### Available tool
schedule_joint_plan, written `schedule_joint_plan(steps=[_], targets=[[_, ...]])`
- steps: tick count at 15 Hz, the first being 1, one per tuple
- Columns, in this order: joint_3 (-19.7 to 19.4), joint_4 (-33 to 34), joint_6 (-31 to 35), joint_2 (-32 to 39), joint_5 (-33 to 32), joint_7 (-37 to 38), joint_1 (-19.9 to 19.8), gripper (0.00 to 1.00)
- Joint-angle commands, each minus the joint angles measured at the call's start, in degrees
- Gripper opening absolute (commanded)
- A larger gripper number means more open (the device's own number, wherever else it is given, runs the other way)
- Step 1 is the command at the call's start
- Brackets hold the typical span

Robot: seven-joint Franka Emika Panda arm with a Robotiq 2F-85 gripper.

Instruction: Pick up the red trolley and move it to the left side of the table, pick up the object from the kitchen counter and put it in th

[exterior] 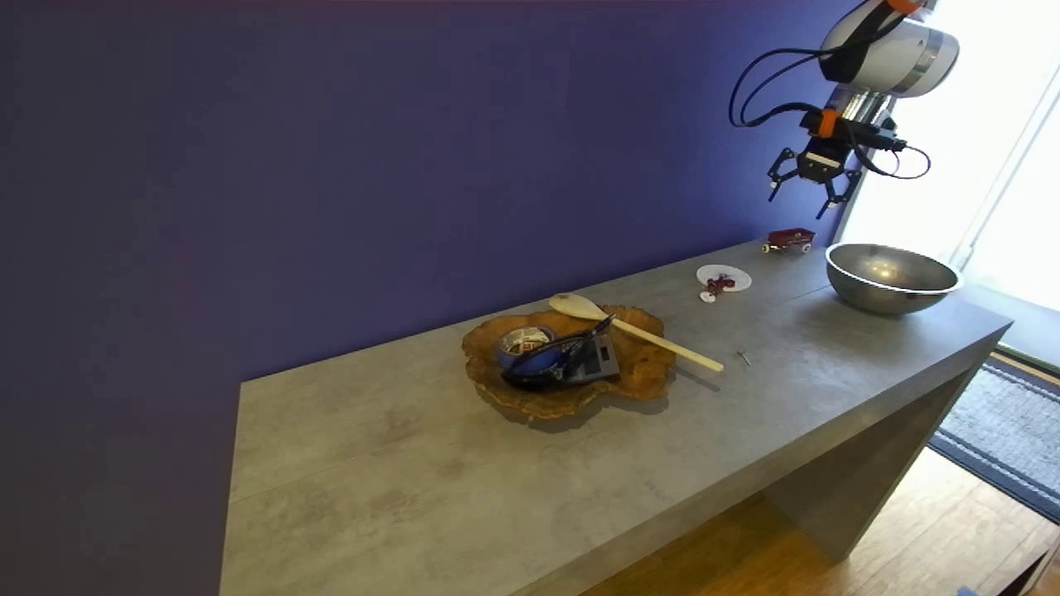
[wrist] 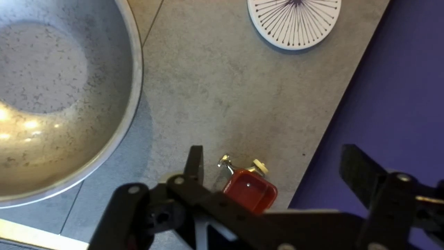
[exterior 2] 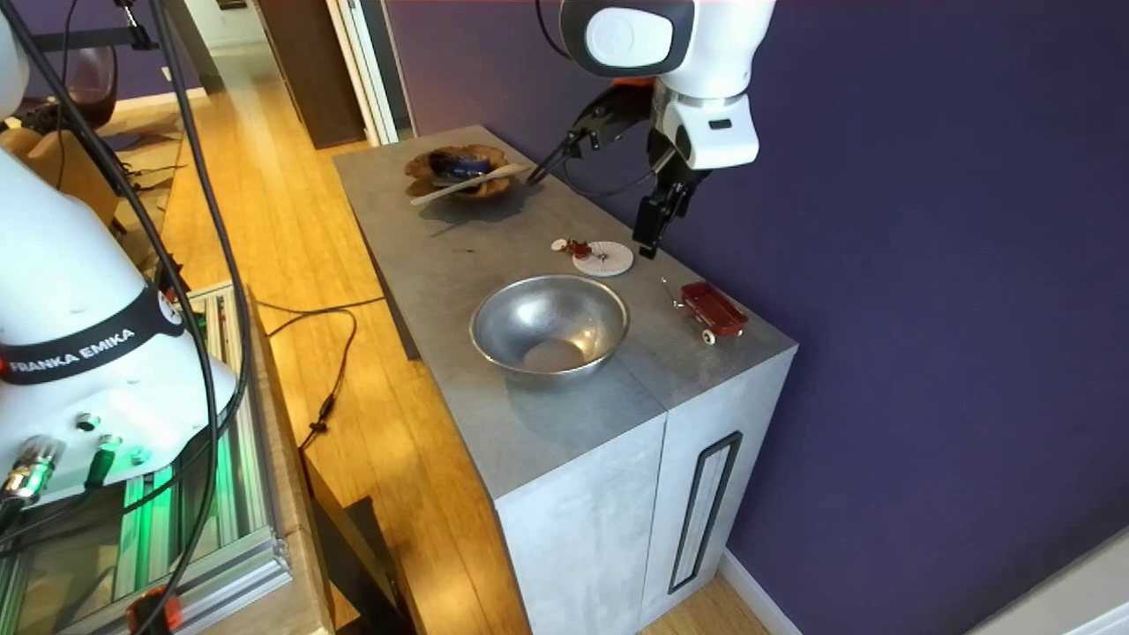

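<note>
Fingers point(wrist: 195, 163) spread wide with nothing between them, raised over the end of a grey table point(exterior: 373, 463)

The red trolley point(exterior 2: 711, 309), a toy wagon, stands on its wheels point(exterior 2: 708, 337) near the table's end, between a steel bowl point(exterior 2: 551, 304) and a purple wall point(exterior 2: 926, 309). That tight setting looks like the main risk. At right in the wrist view, a fingertip appears in front of the wall, so lowering without a sideways shift could scrape it there. The opposite finger might knock the bowl's rim. An off-centre touch could set the trolley rolling, or catch its thin handle point(wrist: 225, 159).

In an exterior view, the gripper point(exterior: 797, 207) hangs clearly higher than the trolley; the wrist view, looking down, leaves that height hard to judge. There, black linkage hides part of the trolley, though the handle shows closely. Both exterior views include a wooden dish point(exterior: 642, 377) and long spoon point(exterior: 662, 341) that the wrist view lacks. The wrist view shows the dark spokes on a white plate point(wrist: 295, 26) most sharply, but crops it.
</note>
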Motion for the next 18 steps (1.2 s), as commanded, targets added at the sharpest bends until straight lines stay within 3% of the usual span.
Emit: schedule_joint_plan(steps=[1,4,8,18], targets=[[-0.69,-0.16,1.84,0.38,-2.66,3.12,0.53,1.00],[-3.58,0.20,7.26,2.59,-7.08,8.98,2.42,1.00],[-4.81,1.34,7.73,5.34,-10.78,13.46,2.49,1.00],[-3.88,6.45,7.92,10.75,-10.35,19.13,2.03,1.00]])
